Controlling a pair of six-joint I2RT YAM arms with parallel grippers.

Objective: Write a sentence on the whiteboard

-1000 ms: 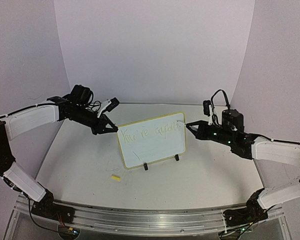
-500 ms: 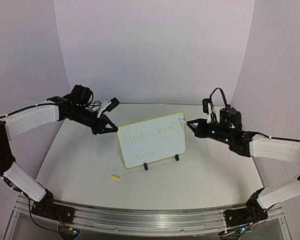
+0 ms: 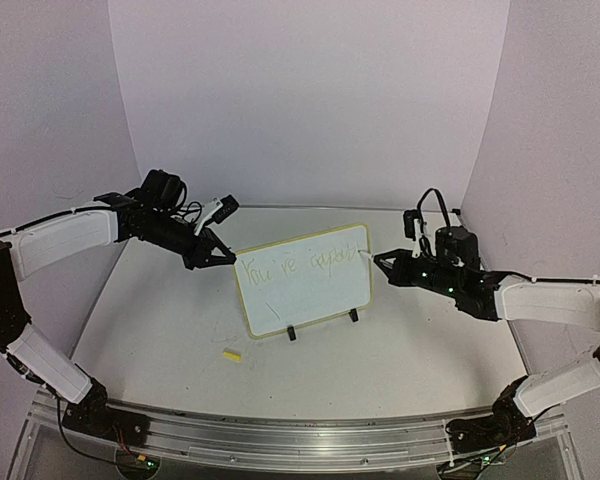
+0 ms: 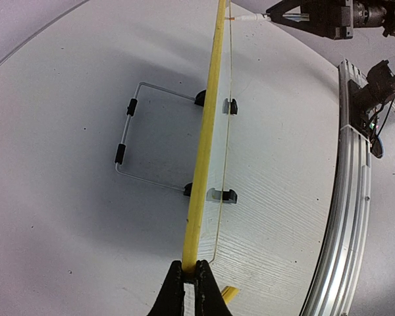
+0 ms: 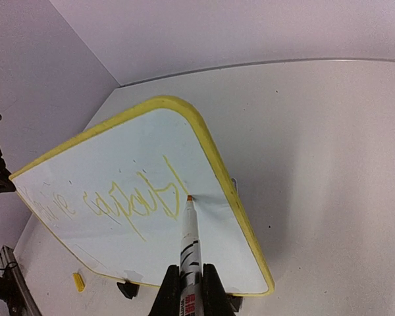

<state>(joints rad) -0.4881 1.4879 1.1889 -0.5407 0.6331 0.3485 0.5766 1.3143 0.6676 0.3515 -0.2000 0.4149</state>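
The bench (image 3: pixel 160 330) carries the whiteboard (image 3: pixel 315 300) at its middle, upright on two black clip feet (image 3: pixel 291 333); the sentence (image 3: pixel 300 264) runs faint and yellowish across its upper part. The left pincer (image 4: pixel 191 266) is clenched on the board's yellow rim near its upper left corner; the right pincer (image 5: pixel 189 271) grasps a marker (image 5: pixel 187 230), tip touching the board at the writing's end; a small yellow piece (image 3: pixel 232 354) lies on the bench before the board.

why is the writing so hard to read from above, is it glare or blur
Top external: no glare; the sentence is pale ink on the white whiteboard, small and soft. Right wrist: closer and sharper, strokes legible, though the lens bows the rim. Left wrist: board edge-on, writing face unseen, soft shadow on the table.
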